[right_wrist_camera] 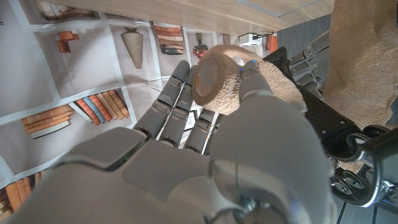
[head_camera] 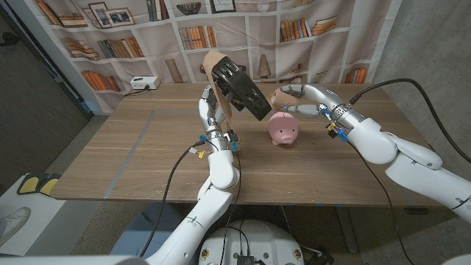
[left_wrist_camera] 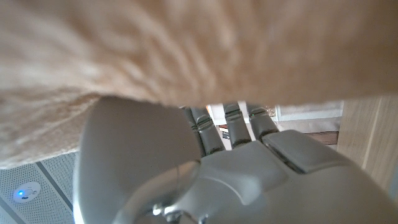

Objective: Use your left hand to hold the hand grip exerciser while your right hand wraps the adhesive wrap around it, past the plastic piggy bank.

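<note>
Head view: the left robot hand [head_camera: 214, 110] is raised above the bench [head_camera: 147, 154], fingers closed around the hand grip exerciser [head_camera: 241, 91], a black device held aloft and tilted, already partly covered in tan wrap. A loose strip of the adhesive wrap [head_camera: 223, 110] hangs down along this robot hand. The pink piggy bank [head_camera: 282, 129] stands on the bench just below the exerciser's lower end and to the right of the left robot hand. The right robot hand [head_camera: 298, 99] is lifted just behind and above the piggy bank, close to the exerciser's lower end. Right wrist view: the right robot hand [right_wrist_camera: 205, 124] holds the roll of adhesive wrap [right_wrist_camera: 219, 86] between thumb and fingers, with the black exerciser [right_wrist_camera: 323, 124] and a tan strip beside it. Left wrist view: the back of the left robot hand [left_wrist_camera: 205, 168] appears under a blurred tan wrap surface [left_wrist_camera: 186, 50]. A bookshelf-printed backdrop [head_camera: 221, 29] hangs behind the bench, and a small white box [head_camera: 143, 82] sits at the bench's far edge, well left of the piggy bank
</note>
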Motion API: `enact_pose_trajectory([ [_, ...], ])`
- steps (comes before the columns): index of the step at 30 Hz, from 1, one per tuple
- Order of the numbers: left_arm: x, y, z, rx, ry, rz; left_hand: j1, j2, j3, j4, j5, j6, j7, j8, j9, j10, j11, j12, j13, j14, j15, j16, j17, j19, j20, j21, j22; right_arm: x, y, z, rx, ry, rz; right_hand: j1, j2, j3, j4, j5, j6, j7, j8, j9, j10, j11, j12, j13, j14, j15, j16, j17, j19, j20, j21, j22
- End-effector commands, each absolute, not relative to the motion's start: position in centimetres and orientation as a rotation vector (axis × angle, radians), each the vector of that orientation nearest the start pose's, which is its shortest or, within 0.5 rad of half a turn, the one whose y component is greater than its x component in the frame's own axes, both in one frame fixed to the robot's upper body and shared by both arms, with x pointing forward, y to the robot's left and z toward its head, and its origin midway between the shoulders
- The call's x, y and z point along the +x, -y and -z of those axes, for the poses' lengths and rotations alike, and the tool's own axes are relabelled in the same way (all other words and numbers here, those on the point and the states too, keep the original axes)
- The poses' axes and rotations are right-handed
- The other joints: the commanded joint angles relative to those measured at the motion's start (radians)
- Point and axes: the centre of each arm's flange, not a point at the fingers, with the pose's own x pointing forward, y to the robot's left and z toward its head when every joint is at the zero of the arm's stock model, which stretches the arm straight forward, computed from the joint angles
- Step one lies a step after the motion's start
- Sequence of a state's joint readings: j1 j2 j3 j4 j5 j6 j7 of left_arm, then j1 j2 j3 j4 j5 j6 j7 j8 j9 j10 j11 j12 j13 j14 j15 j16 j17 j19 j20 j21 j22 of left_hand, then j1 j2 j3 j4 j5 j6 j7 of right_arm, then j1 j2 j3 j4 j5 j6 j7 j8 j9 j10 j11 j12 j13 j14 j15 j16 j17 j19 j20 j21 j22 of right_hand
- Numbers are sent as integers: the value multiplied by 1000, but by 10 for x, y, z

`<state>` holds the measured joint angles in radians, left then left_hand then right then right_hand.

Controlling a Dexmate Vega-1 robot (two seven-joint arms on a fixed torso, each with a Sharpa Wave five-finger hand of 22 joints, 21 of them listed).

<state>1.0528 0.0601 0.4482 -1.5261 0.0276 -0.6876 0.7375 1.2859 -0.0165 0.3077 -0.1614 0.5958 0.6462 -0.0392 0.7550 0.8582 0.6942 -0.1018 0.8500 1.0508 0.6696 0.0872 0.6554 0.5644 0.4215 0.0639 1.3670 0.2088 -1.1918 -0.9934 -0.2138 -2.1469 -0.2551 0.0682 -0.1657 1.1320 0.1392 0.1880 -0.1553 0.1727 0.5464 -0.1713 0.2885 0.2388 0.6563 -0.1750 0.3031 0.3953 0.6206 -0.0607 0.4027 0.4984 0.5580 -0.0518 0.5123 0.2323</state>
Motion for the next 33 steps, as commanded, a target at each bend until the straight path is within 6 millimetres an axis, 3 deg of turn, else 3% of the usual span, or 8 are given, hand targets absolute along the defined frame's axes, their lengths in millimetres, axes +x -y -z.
enact_pose_trajectory([
  [1, 522, -116, 26, -398, 1071, -180, 90, 102, 21, 2, 1, -6, 0, -2, 2, -8, 0, -2, -3, 264, -274, 132, 326, 46, -123, 0, 2, 454, 223, -26, -1089, 968, -149, -15, 24, 34, 39, 7, 7, 3, 5, 2, 33, -26, 2, 29, 7, -173, 0, 4, -5, -67, 7, -1],
  [13, 523, -121, 21, -429, 1092, -204, 92, 105, 18, 0, -9, -10, -3, 0, -2, -15, 2, 2, -7, 259, -276, 119, 329, 41, -125, -2, -3, 441, 211, -6, -1053, 956, -217, -18, 25, 34, 39, 7, 7, 4, 4, 2, 34, -25, 0, 29, 11, -173, 1, 6, -6, -66, 10, -2],
  [33, 536, -122, 8, -425, 1104, -255, 92, 105, 16, -1, -15, -18, -2, 2, -4, -23, 3, 7, -16, 259, -277, 105, 334, 38, -125, -3, -2, 440, 196, 9, -987, 934, -308, -15, 26, 38, 36, 8, 6, 4, 2, 3, 30, -25, -5, 32, 14, -175, -1, 8, -9, -66, 16, -4],
])
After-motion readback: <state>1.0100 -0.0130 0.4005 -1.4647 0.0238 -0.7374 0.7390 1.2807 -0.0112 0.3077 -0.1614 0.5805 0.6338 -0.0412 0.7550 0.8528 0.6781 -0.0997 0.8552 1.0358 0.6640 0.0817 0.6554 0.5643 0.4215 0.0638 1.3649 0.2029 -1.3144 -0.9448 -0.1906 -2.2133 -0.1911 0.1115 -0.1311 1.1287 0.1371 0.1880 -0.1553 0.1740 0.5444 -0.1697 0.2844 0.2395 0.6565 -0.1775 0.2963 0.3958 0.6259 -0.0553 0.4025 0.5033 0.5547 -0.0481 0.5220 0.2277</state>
